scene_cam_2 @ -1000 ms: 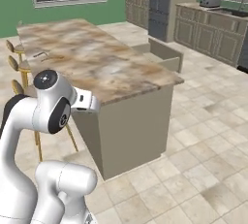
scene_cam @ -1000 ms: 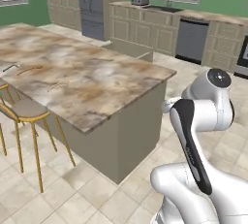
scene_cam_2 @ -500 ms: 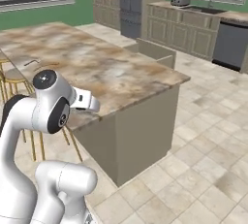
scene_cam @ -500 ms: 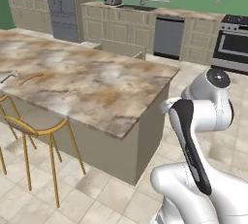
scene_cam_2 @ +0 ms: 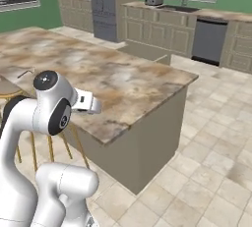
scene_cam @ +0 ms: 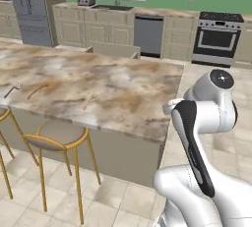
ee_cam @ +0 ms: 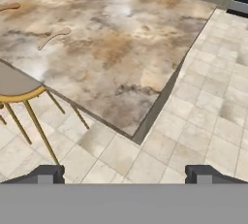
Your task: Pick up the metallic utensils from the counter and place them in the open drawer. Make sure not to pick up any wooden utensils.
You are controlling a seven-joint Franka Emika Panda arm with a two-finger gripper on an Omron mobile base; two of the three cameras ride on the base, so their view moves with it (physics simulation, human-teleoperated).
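Observation:
The counter (scene_cam: pixel 123 88) is a marbled brown and cream island top ahead of me. Near its left end lie a knife (scene_cam: pixel 11 91) with grey metal, an orange-brown wooden spoon (scene_cam: pixel 38 91) and a pale slim utensil (scene_cam: pixel 90 101). The hand view looks down on the counter (ee_cam: pixel 111 39), with the pale utensil (ee_cam: pixel 53 38) and the wooden spoon (ee_cam: pixel 9 7) at upper left. My gripper (ee_cam: pixel 125 174) is open and holds nothing. It hangs over the floor off the counter's near corner, well away from the utensils. The open drawer (scene_cam: pixel 114 50) juts out beyond the counter's far edge, and its box (scene_cam_2: pixel 145 51) shows too.
Gold-legged stools (scene_cam: pixel 56 135) stand under the counter's near left edge, one seat (ee_cam: pixel 14 85) close below the pale utensil. Cabinets, a sink, a dishwasher (scene_cam: pixel 147 35) and an oven (scene_cam: pixel 218 39) line the back wall. Tiled floor (ee_cam: pixel 193 121) lies open to the right.
The back wall has shifted leftward in both base views, so the base has driven and turned. The arm keeps the same pose and the gripper stays open.

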